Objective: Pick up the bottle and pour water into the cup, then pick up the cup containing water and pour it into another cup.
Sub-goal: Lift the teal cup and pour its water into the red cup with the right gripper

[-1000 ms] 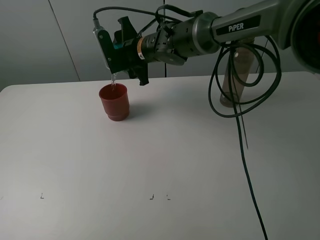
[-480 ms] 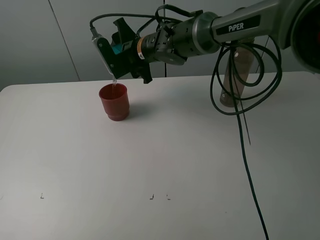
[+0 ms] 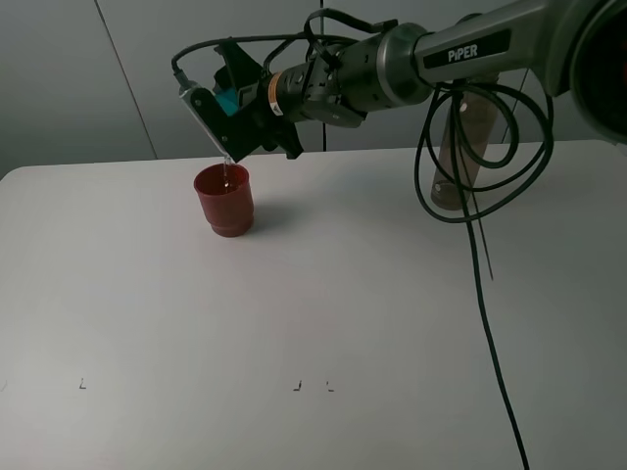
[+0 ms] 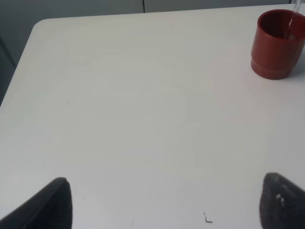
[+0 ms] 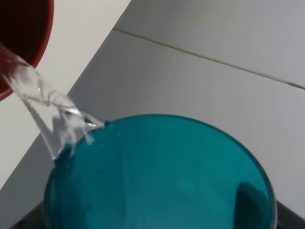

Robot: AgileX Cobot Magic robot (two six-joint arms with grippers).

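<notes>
My right gripper (image 3: 238,110) reaches across to the left half of the table and is shut on the teal-blue cup (image 3: 227,98), holding it tipped steeply above the red-brown cup (image 3: 224,200). A thin stream of water (image 3: 226,168) falls from the teal rim into the red-brown cup. In the right wrist view the teal cup (image 5: 157,176) fills the picture, water (image 5: 43,100) spills over its lip, and the red-brown cup (image 5: 19,43) shows at the top left. The smoky bottle (image 3: 457,147) stands upright at the back right, partly behind cables. My left gripper (image 4: 167,210) is open over bare table, far from the red-brown cup (image 4: 276,45).
Black cables (image 3: 470,186) hang from the right arm and trail down across the right of the white table (image 3: 294,313). Small black marks (image 3: 312,387) sit near the table's front. A grey wall runs behind the table's far edge.
My right gripper has rolled the teal cup further over. Water keeps running into the red-brown cup, which has not moved.
</notes>
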